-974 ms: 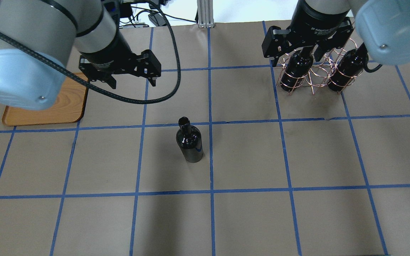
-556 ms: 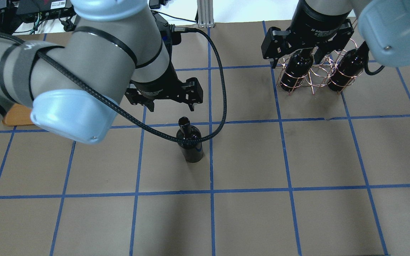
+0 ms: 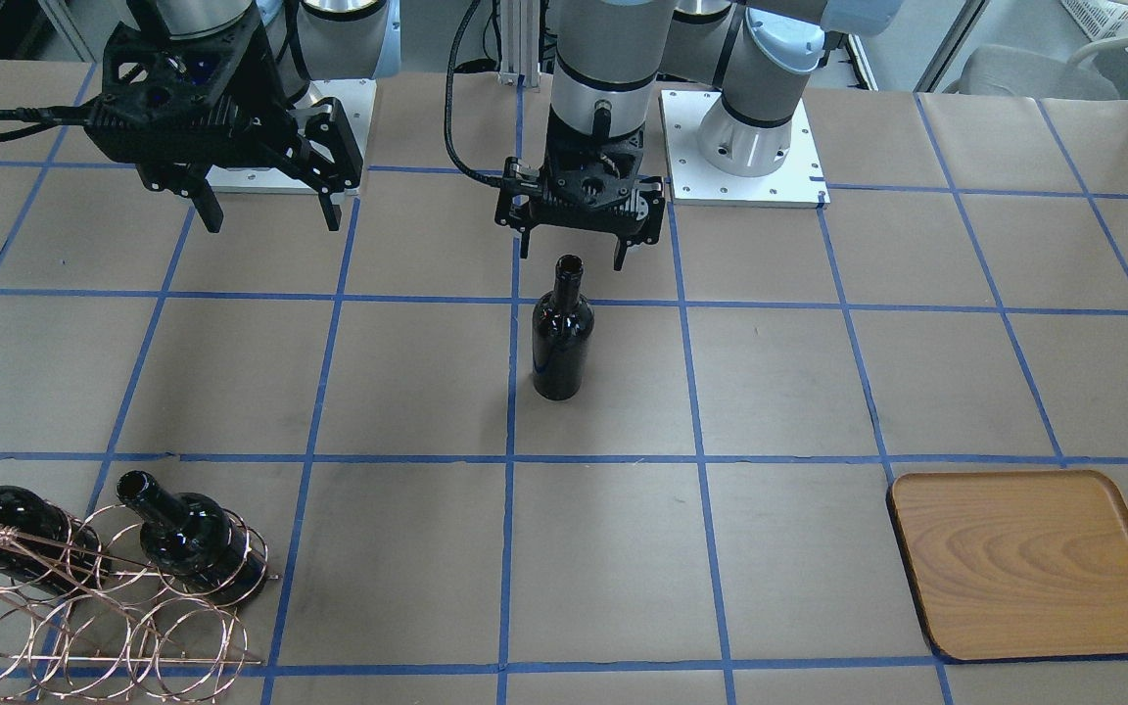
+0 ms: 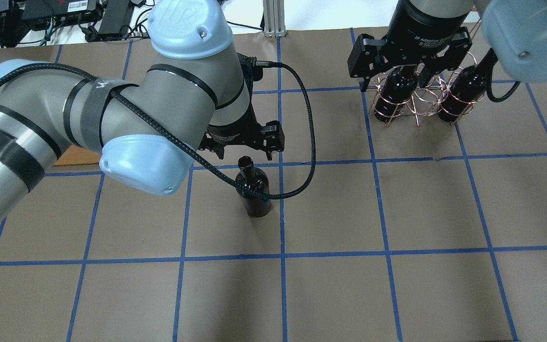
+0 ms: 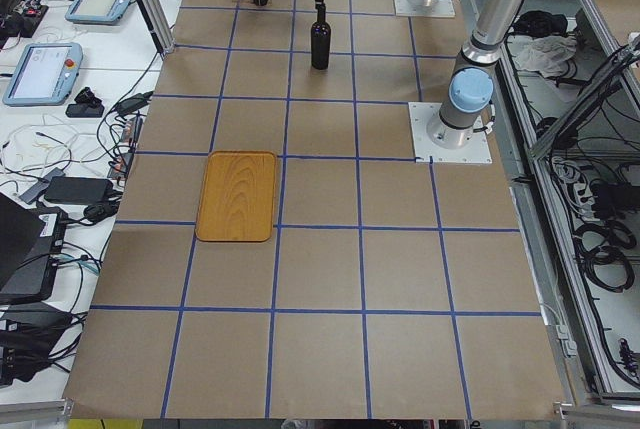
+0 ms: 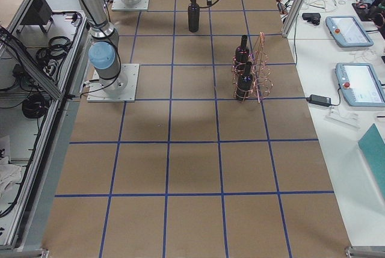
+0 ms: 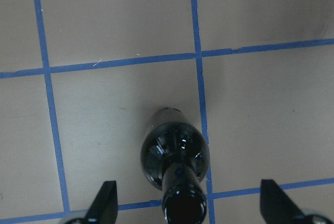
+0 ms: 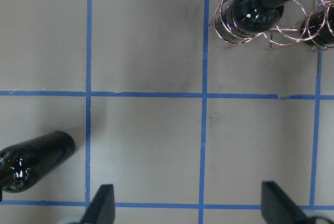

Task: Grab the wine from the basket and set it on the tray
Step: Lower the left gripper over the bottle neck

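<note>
At the bench's centre, you see the wine standing upright, the left gripper poised over its mouth, spread wide, holding nothing. The right gripper hangs equally wide and bare. Along the operators' edge, 2 bottles sit in the basket at the robot's-right corner, and the tray lies toward the opposite corner.

A glossy near-black glass wine bottle stands upright near the middle of the brown paper-covered table. Far to its right sits the copper wire ring basket, with one dark glass bottle at its left end, another dark bottle at its right end, and rings between them. The flat light-brown wooden tray lies far left, well apart from the bottle. The left gripper hangs over the standing bottle's mouth, with a finger on either side.
</note>
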